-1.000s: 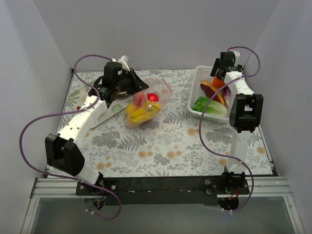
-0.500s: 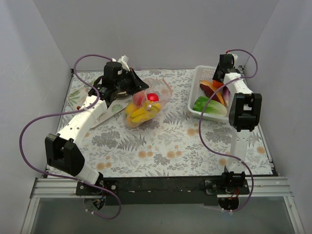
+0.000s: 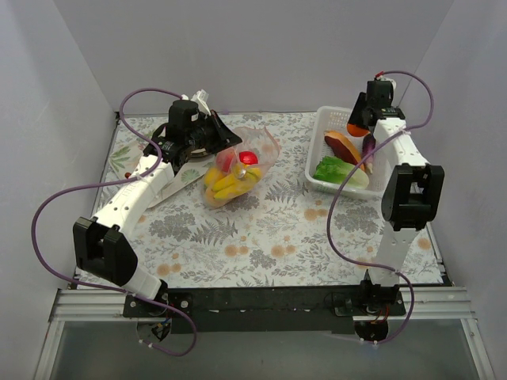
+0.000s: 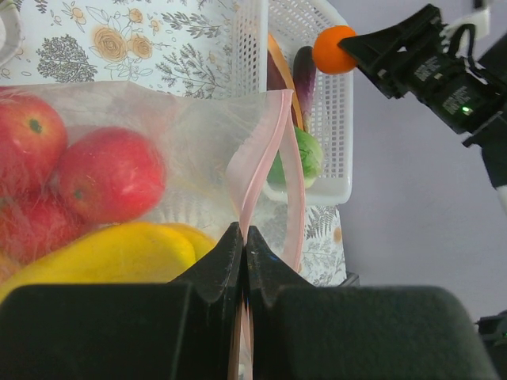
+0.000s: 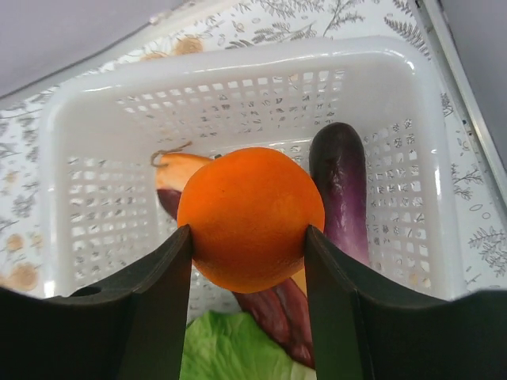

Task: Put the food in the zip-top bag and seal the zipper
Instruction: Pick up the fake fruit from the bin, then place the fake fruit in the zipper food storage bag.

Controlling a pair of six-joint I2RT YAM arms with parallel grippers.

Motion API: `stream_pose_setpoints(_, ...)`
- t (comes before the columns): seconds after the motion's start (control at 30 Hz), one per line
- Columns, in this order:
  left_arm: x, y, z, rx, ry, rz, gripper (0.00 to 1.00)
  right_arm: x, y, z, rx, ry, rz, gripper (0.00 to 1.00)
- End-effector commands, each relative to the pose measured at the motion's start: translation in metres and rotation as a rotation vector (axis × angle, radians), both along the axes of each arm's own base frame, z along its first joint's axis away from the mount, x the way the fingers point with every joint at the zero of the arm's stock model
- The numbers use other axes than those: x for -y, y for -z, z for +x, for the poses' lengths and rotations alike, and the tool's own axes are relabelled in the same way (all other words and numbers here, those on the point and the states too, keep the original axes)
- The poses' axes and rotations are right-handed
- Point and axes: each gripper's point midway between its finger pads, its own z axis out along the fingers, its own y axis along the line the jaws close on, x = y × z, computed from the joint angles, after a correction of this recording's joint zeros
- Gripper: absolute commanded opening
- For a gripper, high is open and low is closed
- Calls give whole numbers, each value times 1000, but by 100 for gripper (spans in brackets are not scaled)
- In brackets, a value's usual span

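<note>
Currently the right gripper clamps the orange above the white basket, far right, and the left gripper pinches the zipper of the zip-top bag, left of centre — the glossy orange may slip, or miss the narrow mouth

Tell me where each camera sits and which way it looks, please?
Top external: high above and behind the arms, looking down at the table; both whole arms show.
Left wrist: on the left arm, looking across the zip-top bag toward the basket; its left pincer pinches the zipper.
Right wrist: on the right arm, looking down into the basket; its right pincer grips the orange.
Shared: both wrist views show the orange and the basket.
</note>
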Motion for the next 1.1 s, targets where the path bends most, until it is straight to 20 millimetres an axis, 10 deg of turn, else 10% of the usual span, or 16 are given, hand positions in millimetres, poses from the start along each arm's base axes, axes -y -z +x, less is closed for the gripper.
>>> stream_pose_setpoints(0.0,-2,-26,-1,68,-8,-27,0,-13,-77,-18,141,-42,41,13)
stream_pose_setpoints(0.3,6,-10,11,41,-1,-38,0,-81,-144,-73,250,-213,121,12)
stream_pose_setpoints(0.63,11,-5,21,31,1,-48,0,-243,-217,-157,384,-574,287,11)
stream_pose_setpoints(0.9,8,-18,17,53,-5,-52,0,-312,-196,-185,328,-702,332,13)
stream_pose_setpoints(1.07,6,-24,12,61,-9,-57,0,-336,-172,-178,272,-739,344,42)
